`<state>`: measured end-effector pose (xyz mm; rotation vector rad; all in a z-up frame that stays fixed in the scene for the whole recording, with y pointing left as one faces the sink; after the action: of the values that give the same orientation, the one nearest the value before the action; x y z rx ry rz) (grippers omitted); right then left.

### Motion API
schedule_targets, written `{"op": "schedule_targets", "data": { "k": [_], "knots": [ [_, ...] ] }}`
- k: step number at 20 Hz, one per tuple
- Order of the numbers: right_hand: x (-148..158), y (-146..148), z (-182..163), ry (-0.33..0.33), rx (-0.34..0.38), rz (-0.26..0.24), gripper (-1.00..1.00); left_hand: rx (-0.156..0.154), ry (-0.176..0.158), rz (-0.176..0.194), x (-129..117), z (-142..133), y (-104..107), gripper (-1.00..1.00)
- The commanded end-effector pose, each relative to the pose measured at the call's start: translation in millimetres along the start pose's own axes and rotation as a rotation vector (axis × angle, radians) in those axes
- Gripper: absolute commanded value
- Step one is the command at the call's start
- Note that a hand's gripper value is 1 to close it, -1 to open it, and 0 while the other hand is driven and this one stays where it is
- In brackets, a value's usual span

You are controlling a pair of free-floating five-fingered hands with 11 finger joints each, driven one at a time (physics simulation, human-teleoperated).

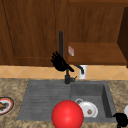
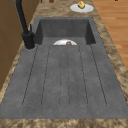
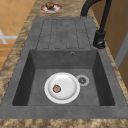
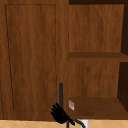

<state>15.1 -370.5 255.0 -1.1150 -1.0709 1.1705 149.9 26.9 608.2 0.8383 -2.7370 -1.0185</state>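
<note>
At centre frame, left hand [image 1: 59, 62] hovering with fingers spread beside black faucet [image 1: 61, 47], gripping nothing. Lower right, right hand [image 1: 121, 119] curled, empty, near white plate [image 3: 62, 87] lying untouched in sink [image 3: 35, 65].

Readable text: none found.
Small pale tag [image 1: 71, 50] on cabinet shelf, centre of frame: markings, if any, cannot be made out.

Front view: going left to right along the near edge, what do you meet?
Plate with brown food → red ball → white plate in the basin → right hand.
</note>
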Motion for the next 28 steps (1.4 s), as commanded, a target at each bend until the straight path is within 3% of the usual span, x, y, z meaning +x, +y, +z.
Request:
{"op": "schedule_targets", "data": {
  "k": [1, 14, 22, 28],
  "knots": [
    [0, 0, 0, 0.0, 0.0, 0.0, 0.0, 0.12, 0.044, -0.012, -8, -3, -8, -1.0],
    [0, 0, 0, 0.0, 0.0, 0.0, 0.0, 0.141, 0.061, 0.0, -23, 1, -3, -1.0],
    [0, 0, 0, 0.0, 0.0, 0.0, 0.0, 0.15, 0.09, -0.022, -23, 1, -2, -1.0],
    [0, 0, 0, 0.0, 0.0, 0.0, 0.0, 0.16, 0.091, -0.016, -23, 0, -2, -1.0]
  ]
}}
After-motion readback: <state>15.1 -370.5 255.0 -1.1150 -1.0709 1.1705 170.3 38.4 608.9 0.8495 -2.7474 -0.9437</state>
